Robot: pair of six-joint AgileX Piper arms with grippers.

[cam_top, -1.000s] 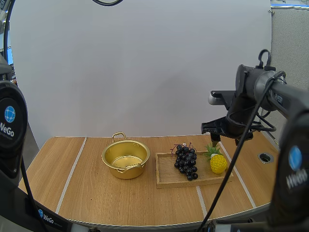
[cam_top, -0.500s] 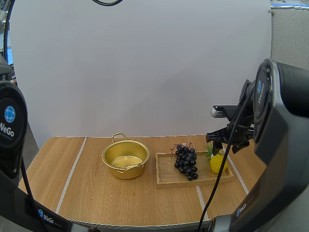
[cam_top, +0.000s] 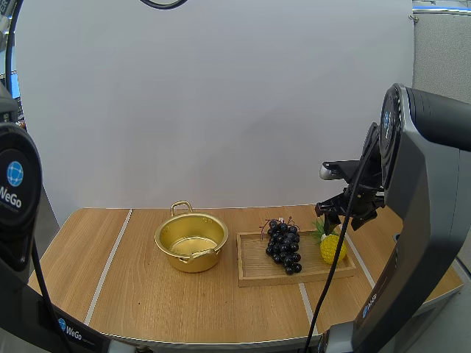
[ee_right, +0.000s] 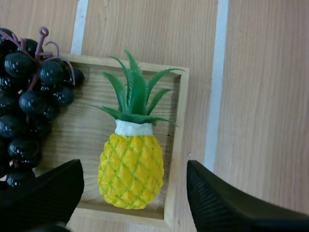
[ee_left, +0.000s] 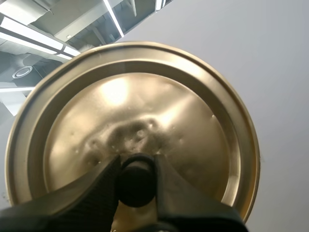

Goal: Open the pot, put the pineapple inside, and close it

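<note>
While the left gripper point(ee_left: 136, 166) pinched the lid point(ee_left: 145, 96) by its knob, the pineapple point(ee_right: 130, 179) lay framed between the right gripper's point(ee_right: 134, 166) spread jaws.

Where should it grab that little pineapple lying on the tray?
Grip the rounded body of the yellow pineapple across its width, coming from above: it lies flat on the wooden tray, and its leaves are thin. The open right gripper hangs over it.

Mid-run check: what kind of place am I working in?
Probably a robot test bench, not a kitchen: a light wooden tabletop against a plain white screen, with a toy-like yellow pineapple and bunch of black grapes staged on a wooden tray.
</note>
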